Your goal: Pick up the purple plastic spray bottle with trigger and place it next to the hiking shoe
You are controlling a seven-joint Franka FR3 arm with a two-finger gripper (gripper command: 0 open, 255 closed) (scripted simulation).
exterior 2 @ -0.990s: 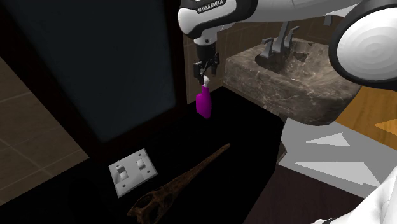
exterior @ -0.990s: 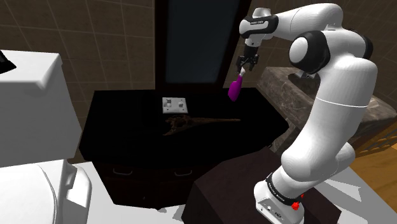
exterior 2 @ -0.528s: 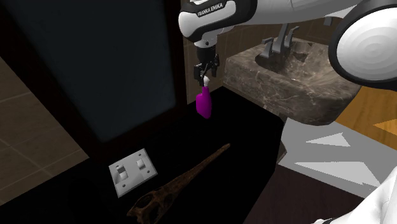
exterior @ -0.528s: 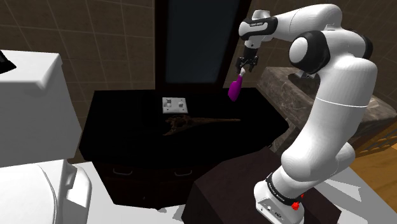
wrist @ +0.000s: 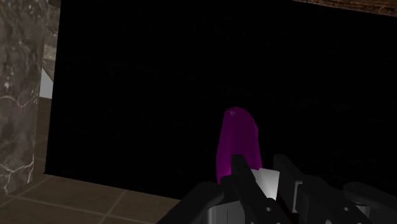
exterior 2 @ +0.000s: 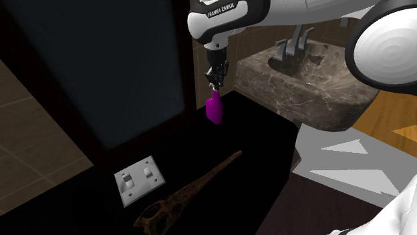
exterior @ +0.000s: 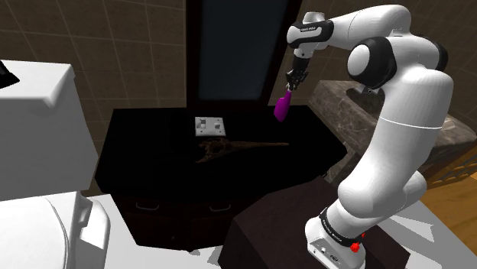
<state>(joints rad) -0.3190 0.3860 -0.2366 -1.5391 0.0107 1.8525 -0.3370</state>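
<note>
Little is being changed: purple spray bottle (exterior: 282, 108) is yet to be clasped by gripper (exterior: 290, 85) at upper middle, wrist being turned slightly, carry pending.

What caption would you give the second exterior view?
Black gripper is around the top of a purple spray bottle standing on the dark tabletop.

I count one purple bottle (exterior: 281, 108), one arm (exterior: 397, 115) with one gripper (exterior 2: 214, 83), and one stand (exterior: 267, 229) on my screens. On the one dark cabinet (exterior: 153, 149) lie one white switch plate (exterior 2: 140, 179) with two rockers (exterior 2: 148, 171) and one brown skull-like piece (exterior: 229, 147). Around it: one stone basin (exterior 2: 314, 87), one faucet (exterior 2: 292, 47), one white toilet (exterior: 38, 122).
</note>
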